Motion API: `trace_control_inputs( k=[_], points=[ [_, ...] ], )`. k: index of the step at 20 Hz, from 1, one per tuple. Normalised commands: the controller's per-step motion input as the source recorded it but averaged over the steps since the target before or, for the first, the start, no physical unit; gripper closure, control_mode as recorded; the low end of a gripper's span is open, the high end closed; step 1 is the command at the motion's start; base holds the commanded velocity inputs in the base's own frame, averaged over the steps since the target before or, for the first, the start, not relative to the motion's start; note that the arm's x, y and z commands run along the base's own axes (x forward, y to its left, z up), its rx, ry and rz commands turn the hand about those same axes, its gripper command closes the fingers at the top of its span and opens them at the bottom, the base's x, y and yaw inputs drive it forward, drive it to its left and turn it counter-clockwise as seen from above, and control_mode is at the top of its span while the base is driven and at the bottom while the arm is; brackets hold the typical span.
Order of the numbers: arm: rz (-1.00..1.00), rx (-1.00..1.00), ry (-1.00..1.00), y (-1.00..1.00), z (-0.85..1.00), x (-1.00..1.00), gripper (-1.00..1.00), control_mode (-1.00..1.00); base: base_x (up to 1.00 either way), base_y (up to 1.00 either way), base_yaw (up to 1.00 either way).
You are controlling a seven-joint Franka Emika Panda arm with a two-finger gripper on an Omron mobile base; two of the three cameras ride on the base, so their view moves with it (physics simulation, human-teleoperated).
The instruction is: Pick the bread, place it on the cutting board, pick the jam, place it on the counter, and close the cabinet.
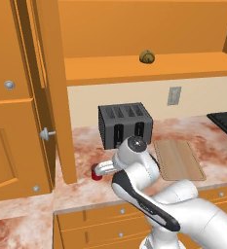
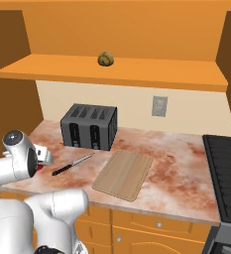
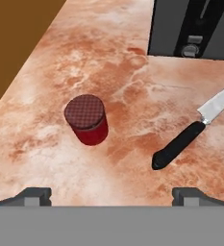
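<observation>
**Jam down on counter, bread not yet fetched**

Gripper (image 3: 111,194) hangs above the jam (image 3: 87,119) w/ jaws spread wide, nothing between them, so the jar is let go. Jam stands upright on the counter (image 2: 176,163), lid up, near the left end by the open cabinet (image 1: 42,97) door; reads as set there on purpose, clear of the edge. Knife (image 3: 190,134) lies just right of it, apart, not touching; toaster (image 2: 89,126) further back. Cutting board (image 2: 123,173) sits bare to the right of the toaster, near the front edge. Bread (image 2: 105,59) is up on the cabinet shelf, well apart from the board. My guess: jam step looks done; bread to board and closing the cabinet remain, unless the order differs.
</observation>
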Motion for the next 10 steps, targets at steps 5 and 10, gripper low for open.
trace_control_inputs(
  k=[5,10],
  points=[
    [0.0,0.0,0.0,-0.39,0.01,-0.25,-1.0,-1.0,0.0,0.0,0.0],
    [0.0,0.0,0.0,-0.36,0.03,-0.17,-1.0,-1.0,0.0,0.0,0.0]
  ],
)
